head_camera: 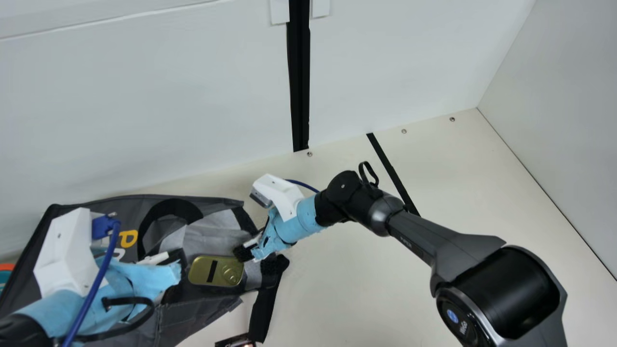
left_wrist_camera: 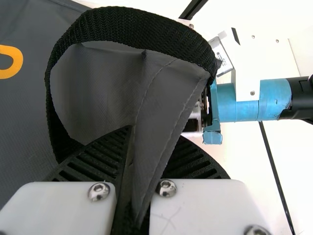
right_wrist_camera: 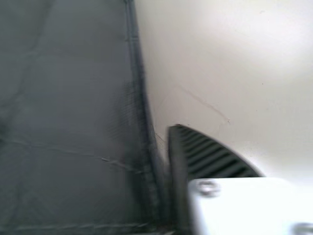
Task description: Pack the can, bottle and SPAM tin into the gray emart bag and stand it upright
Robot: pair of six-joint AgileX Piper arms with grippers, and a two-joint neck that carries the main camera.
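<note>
The tin (head_camera: 216, 271) lay at the mouth of the gray bag (head_camera: 202, 315), over its lining, long axis running roughly from 9 to 3 o'clock in the main view. The right gripper (head_camera: 248, 251) was nearer, just off the tin's upper right corner, with the tin toward its 8 o'clock; how far it was open, or whether it held anything, could not be told. A nudge inward, likely toward 9 o'clock, seemed called for. Beyond the tin's 9 o'clock end, the left gripper (left_wrist_camera: 154, 136) was closed on a fold of the bag beside the handle (left_wrist_camera: 132, 24). What lay deeper inside couldn't be seen.
</note>
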